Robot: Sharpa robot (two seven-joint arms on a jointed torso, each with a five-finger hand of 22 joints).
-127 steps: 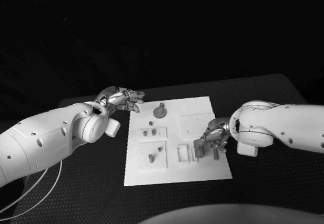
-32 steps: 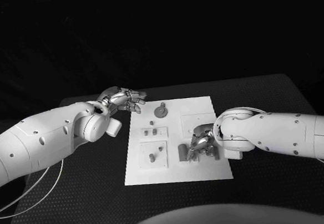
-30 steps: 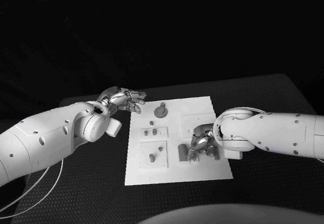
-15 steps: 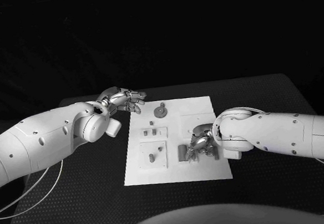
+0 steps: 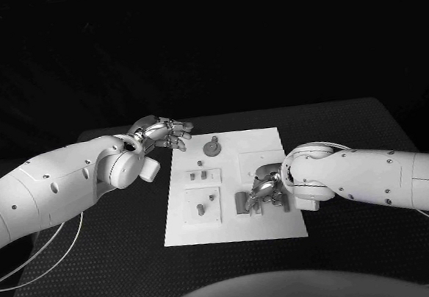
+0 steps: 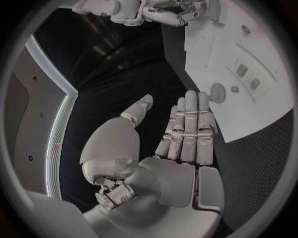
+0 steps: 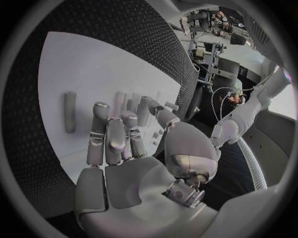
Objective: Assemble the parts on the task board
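The right hand (image 5: 266, 191) is low over the near right part of the task board (image 5: 236, 229), fingers pointing down among the small parts lying flat there, and the danger is plain: those fingers are crowded in so tight that a slight sideways drift could knock a neighbouring piece aside or drag it out of its seat. Whether this hand has a part pinched I cannot tell; in the right wrist view the fingers (image 7: 111, 136) are stretched forward side by side over the white board, thumb alongside, with nothing clearly between them. An oblong grey part (image 5: 241, 203) lies flat on the board just beside the fingertips, on the side toward the other arm, apparently not touched. If the hand comes down off-centre it could shove that piece across the smooth plate instead of catching it. The left hand (image 5: 161, 133) hovers at the board's far corner, over the desk (image 5: 101, 260), fingers straight and together, holding nothing; the round part (image 5: 211, 148) sits ahead of its fingertips, apart from them.
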